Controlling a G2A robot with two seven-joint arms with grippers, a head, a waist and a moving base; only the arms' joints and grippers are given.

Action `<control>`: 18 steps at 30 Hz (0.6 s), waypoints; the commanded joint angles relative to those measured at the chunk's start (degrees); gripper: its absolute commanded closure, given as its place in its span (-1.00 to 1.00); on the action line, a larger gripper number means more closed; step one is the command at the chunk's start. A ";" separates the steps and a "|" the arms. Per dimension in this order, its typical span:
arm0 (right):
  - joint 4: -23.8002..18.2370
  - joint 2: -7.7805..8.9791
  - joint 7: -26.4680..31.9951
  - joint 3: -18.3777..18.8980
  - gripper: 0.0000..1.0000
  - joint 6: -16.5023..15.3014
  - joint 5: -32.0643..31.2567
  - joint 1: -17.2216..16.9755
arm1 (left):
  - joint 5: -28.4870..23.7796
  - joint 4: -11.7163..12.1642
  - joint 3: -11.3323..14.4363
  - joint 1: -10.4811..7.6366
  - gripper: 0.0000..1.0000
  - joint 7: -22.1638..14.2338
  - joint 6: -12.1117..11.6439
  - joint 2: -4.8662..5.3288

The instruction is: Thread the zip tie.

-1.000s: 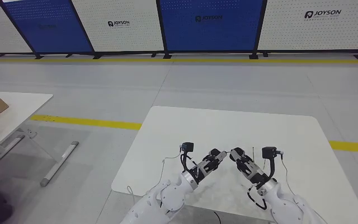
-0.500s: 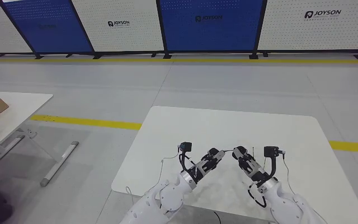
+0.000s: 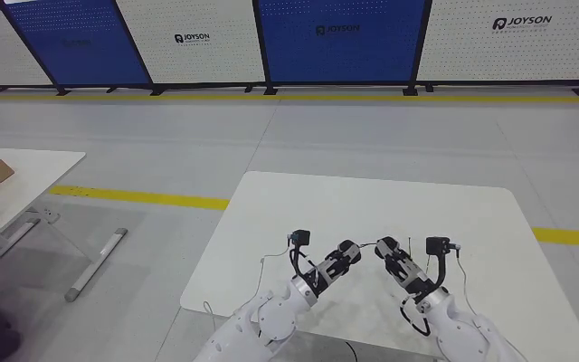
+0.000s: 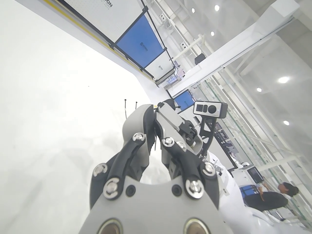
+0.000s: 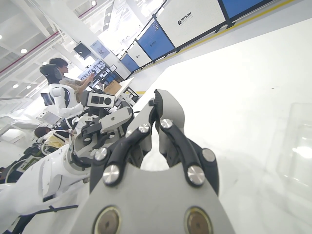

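The left gripper (image 3: 350, 249) and right gripper (image 3: 384, 245) are each pinching shut on the zip tie (image 3: 366, 242), holding it above the counter (image 3: 362, 195); its long axis is running straight between their close-set tips.

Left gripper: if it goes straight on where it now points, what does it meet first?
Probably the grey metal right gripper, tip to tip just ahead of the left gripper; the thin black zip tie bridges them. Depth is unclear.
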 commanded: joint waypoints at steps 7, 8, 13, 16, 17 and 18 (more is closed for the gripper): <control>-0.77 -0.20 -1.65 0.79 -1.00 -0.62 -0.38 -1.18 | -3.57 0.27 -0.39 0.10 1.00 1.42 -0.48 -0.24; -0.86 -0.21 -2.05 0.94 -1.00 -0.73 -0.49 -1.43 | -4.23 0.21 -0.46 0.18 1.00 1.47 -0.70 -0.26; -1.41 -0.16 -4.45 2.88 -1.00 -0.59 -0.04 -3.30 | -9.57 -0.63 -0.61 0.72 1.00 -0.56 -1.16 -0.34; -1.80 -0.07 -4.33 3.99 -1.00 -0.22 0.62 -4.11 | -15.01 -1.63 -0.85 0.87 1.00 -4.56 -1.16 -0.28; -1.80 -0.07 -4.33 3.99 -1.00 -0.22 0.62 -4.11 | -15.01 -1.63 -0.85 0.87 1.00 -4.56 -1.16 -0.28; -1.80 -0.07 -4.33 3.99 -1.00 -0.22 0.62 -4.11 | -15.01 -1.63 -0.85 0.87 1.00 -4.56 -1.16 -0.28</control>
